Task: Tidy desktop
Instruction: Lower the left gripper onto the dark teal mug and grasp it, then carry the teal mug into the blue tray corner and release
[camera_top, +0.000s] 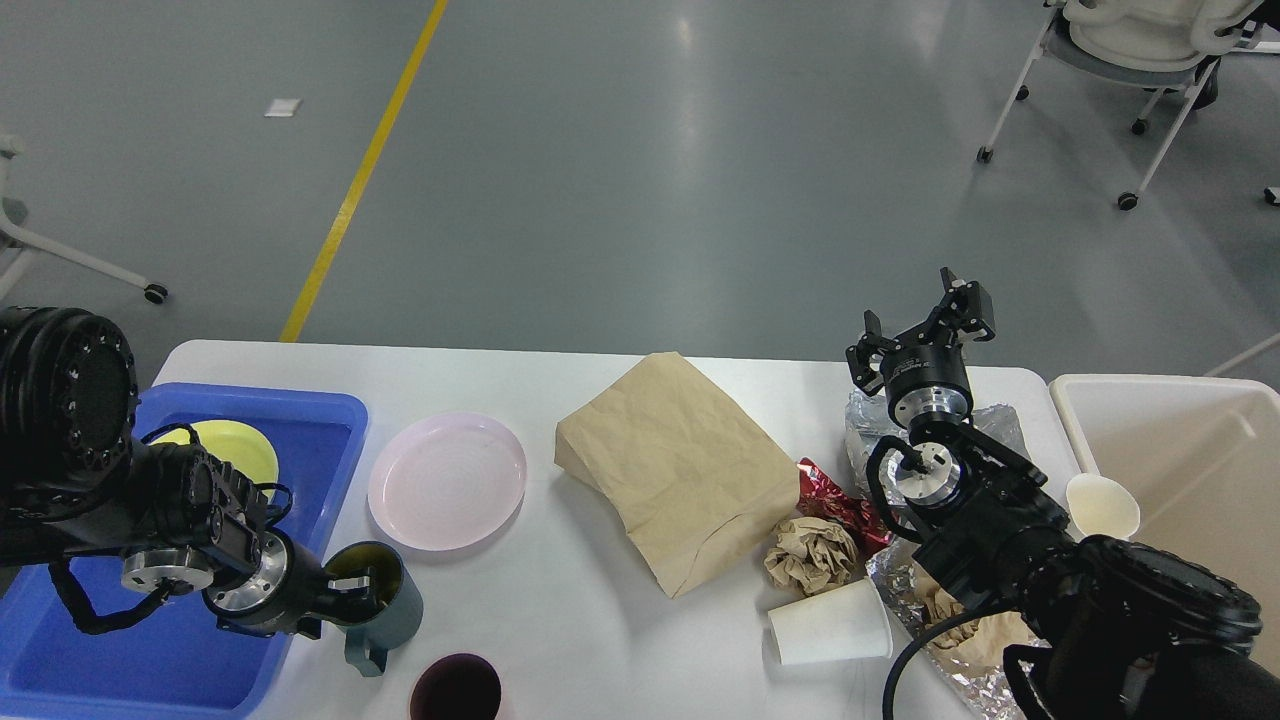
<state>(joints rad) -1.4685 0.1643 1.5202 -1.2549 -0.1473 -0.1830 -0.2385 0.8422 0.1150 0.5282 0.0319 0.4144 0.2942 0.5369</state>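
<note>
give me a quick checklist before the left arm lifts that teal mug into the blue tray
1. Left gripper at the teal mug rim, one finger inside: ok.
2. Grip firmly closed: cannot tell.
3. Mug empty: cannot tell, inside is dark.
4. Blue tray has bare floor beside the yellow plate: ok.
5. Dark cup close by, apart from the mug: ok.
6. Right gripper open, raised, far away: ok.
</note>
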